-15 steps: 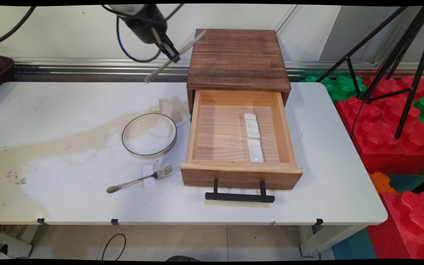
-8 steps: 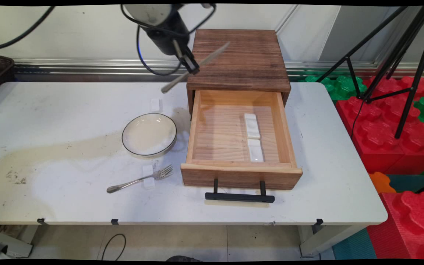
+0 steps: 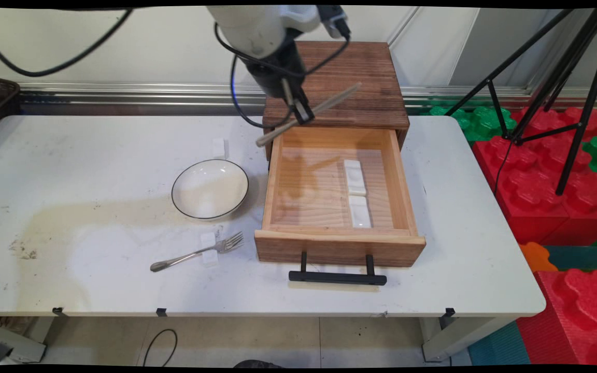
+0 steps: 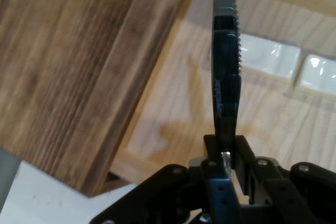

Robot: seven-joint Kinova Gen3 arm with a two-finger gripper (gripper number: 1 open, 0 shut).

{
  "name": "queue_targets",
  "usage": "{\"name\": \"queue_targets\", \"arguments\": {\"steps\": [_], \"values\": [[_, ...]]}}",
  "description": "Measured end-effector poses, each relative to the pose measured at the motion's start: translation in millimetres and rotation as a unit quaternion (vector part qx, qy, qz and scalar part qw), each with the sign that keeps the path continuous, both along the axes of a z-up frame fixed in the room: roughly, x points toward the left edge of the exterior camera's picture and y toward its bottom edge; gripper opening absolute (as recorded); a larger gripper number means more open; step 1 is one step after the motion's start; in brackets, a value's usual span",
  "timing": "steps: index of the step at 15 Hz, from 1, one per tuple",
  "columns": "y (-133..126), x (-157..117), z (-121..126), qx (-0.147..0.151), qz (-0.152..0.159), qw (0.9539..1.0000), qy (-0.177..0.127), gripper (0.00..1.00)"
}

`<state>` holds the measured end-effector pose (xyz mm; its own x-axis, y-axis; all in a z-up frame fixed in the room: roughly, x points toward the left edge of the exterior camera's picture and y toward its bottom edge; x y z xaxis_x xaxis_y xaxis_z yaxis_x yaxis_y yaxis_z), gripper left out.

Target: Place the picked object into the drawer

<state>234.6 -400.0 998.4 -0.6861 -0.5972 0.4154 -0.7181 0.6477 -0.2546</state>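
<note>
My pincer [image 3: 302, 111] grips a knife [image 3: 309, 114] tight, above the open drawer [image 3: 337, 197]'s eleven-o'clock corner; I'd level the tilted blade, clearing the drawer's walls.

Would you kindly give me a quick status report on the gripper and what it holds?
Gripper shut on a table knife, held aslant. Hovering above the open drawer, back left corner. Two white rests lie inside.
</note>
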Motion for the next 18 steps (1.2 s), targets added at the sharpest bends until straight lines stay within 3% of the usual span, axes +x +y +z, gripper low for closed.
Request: {"name": "queue_targets", "arguments": {"steps": [7, 18], "values": [[-23, -39, -35, 0.013, -0.015, 0.9998, 0.002, 0.00], [-49, -56, -95, 0.027, -0.028, 0.9992, 0.004, 0.00]]}}
